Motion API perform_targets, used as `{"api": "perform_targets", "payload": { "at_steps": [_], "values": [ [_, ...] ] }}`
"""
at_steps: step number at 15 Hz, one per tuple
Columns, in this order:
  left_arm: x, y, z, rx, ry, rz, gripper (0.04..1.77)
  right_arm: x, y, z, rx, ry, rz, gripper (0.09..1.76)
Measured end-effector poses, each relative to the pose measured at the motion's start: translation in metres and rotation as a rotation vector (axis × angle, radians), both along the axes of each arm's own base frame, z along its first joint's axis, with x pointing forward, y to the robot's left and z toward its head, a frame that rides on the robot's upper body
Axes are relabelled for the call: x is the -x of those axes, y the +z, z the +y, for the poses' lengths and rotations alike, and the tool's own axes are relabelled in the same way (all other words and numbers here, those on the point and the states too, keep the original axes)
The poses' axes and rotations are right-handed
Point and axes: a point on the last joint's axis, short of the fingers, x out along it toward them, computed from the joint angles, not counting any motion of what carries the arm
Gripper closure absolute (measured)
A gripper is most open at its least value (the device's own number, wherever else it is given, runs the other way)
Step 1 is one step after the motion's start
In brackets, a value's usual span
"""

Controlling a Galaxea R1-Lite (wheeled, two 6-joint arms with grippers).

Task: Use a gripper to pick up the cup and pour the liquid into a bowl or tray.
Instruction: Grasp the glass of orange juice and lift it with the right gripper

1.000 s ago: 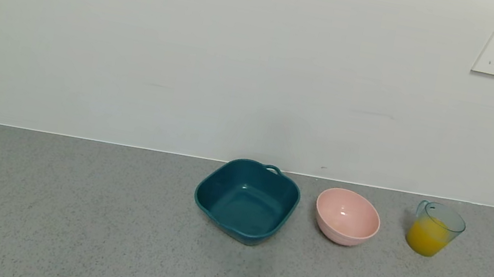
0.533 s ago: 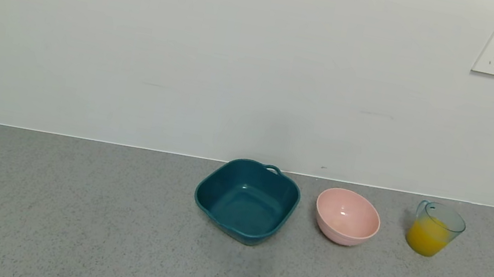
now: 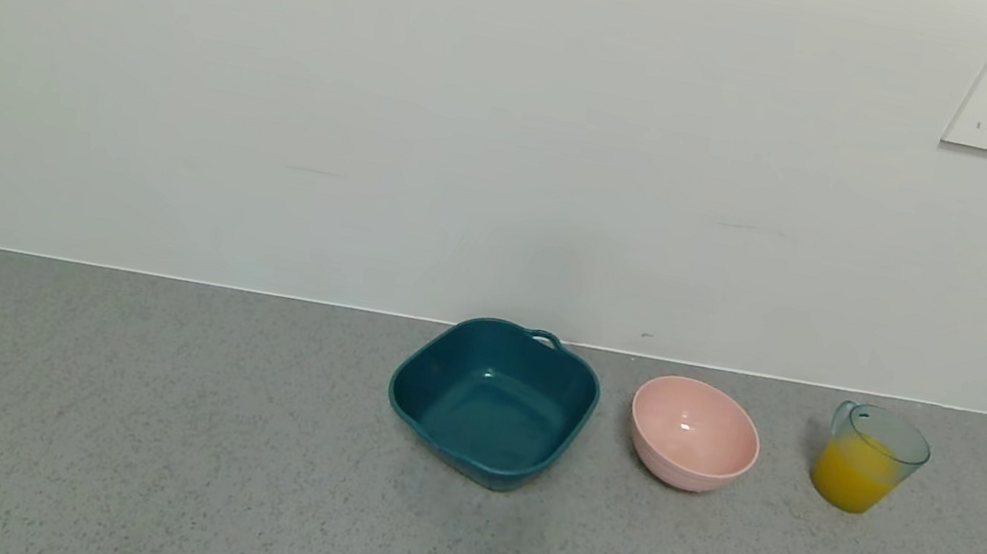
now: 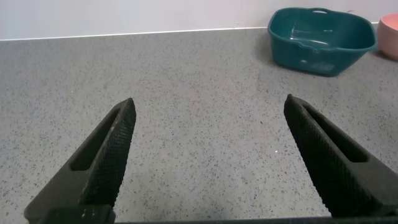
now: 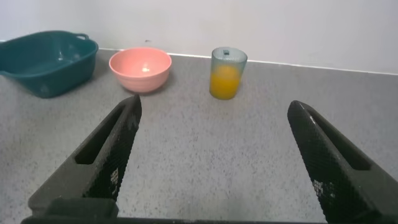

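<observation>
1. While the small translucent blue-grey plastic cup (image 3: 871, 457) stands upright on the grey speckled bench (image 3: 120, 435), about half full of opaque orange-yellow liquid (image 3: 852, 479), we judge nothing is done yet: grasping, lifting and pouring all remain.
2. Near it, to its left, sits the round pale pink bowl (image 3: 693, 434), empty; beyond that, a dark teal square basin (image 3: 492, 401).
3. Our right claw (image 5: 214, 152) is spread wide, facing the cup from well apart; our left claw (image 4: 208, 146) is likewise released, idle over bare bench.

Open counter (image 3: 120, 435) is being left in front of the cup (image 3: 868, 458); its left side is being flanked by the bowl (image 3: 693, 434), with a gap between.
</observation>
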Motion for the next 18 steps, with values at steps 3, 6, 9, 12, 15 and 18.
{"api": "perform_targets", "payload": {
  "at_steps": [3,6,9,12,15,18],
  "values": [
    [0.000,0.000,0.000,0.000,0.000,0.000,0.09,-0.011,0.039,0.000,0.000,-0.003,0.017,0.14],
    [0.000,0.000,0.000,0.000,0.000,0.000,0.09,-0.033,0.080,0.000,0.000,-0.011,0.060,0.14],
    [0.000,0.000,0.000,0.000,0.000,0.000,0.09,-0.071,0.108,-0.001,-0.004,-0.023,0.142,0.14],
    [0.000,0.000,0.000,0.000,0.000,0.000,0.09,-0.116,0.120,-0.003,-0.008,-0.036,0.243,0.14],
    [0.000,0.000,0.000,0.000,0.000,0.000,0.09,-0.153,0.115,-0.005,-0.021,-0.060,0.331,0.14],
    [0.000,0.000,0.000,0.000,0.000,0.000,0.09,-0.186,0.095,-0.007,-0.060,-0.094,0.416,0.14]
  ]
}}
